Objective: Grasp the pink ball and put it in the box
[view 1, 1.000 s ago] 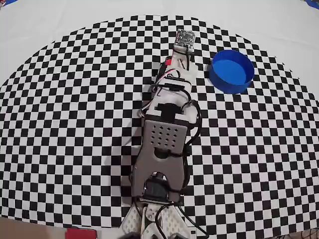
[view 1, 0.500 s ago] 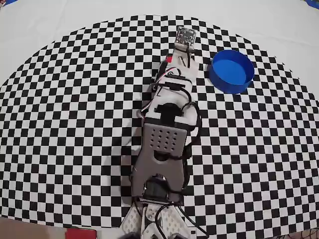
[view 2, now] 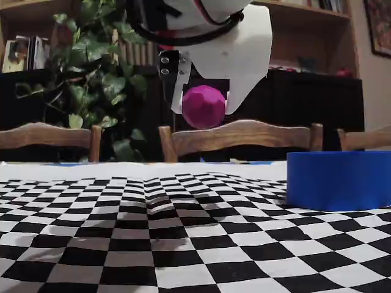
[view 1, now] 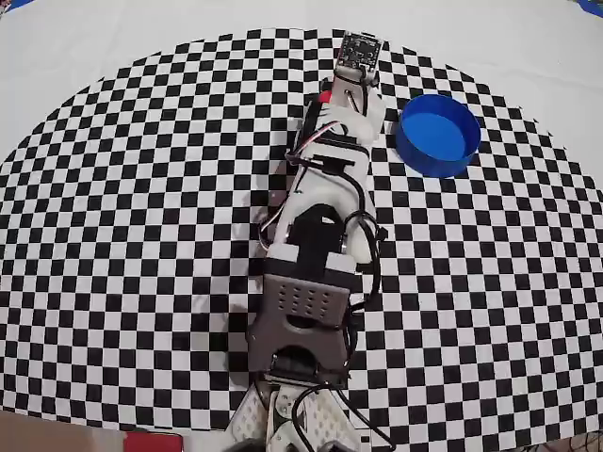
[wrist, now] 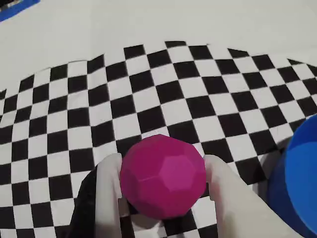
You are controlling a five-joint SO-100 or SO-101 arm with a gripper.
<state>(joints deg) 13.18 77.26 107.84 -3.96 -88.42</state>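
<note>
The gripper (view 2: pixel 204 105) pinches the pink ball (view 2: pixel 204 106) between its fingers, well above the checkered cloth (view 2: pixel 183 244). Since a second ago the arm (view 1: pixel 316 235) has stretched farther toward 12 o'clock in the overhead view. The box (view 1: pixel 437 134) sits at its 3 o'clock, unmoved.

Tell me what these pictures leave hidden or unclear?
- Overhead view: the pink ball is wholly covered by the arm.
- Wrist view: the box is cut off by the right edge.
- Fixed view: the box's inside is hidden behind its wall; the end effector is cropped above.
</note>
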